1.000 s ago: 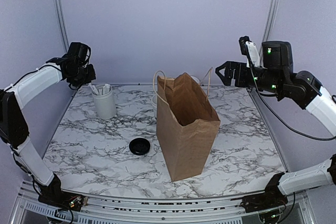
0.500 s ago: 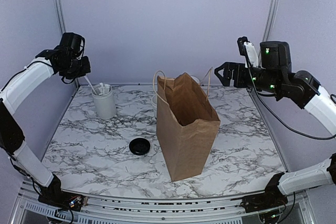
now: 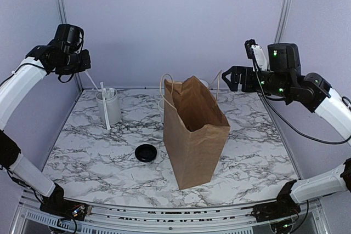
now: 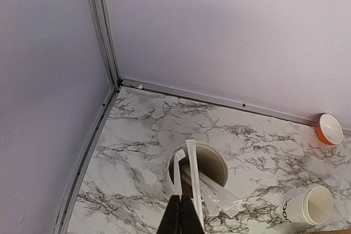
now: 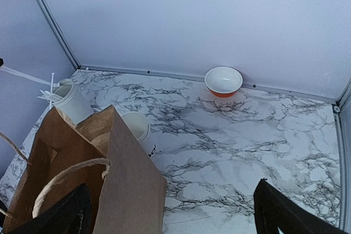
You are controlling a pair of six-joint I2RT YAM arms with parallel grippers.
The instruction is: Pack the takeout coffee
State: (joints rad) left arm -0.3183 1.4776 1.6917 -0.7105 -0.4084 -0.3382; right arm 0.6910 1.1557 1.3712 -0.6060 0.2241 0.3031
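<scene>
Left claw [image 4: 181, 213] grips a white stick [image 4: 192, 171] high above its holder cup [image 4: 218, 160], likely to clear the rim. Right claw [image 3: 233, 76] hangs released beside the paper bag [image 3: 192, 135].

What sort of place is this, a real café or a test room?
Probably a robot test cell staged as a café counter: two arms bolted to a marble-patterned table, bare walls, a brown paper bag, and a white cup of wrapped sticks.
</scene>
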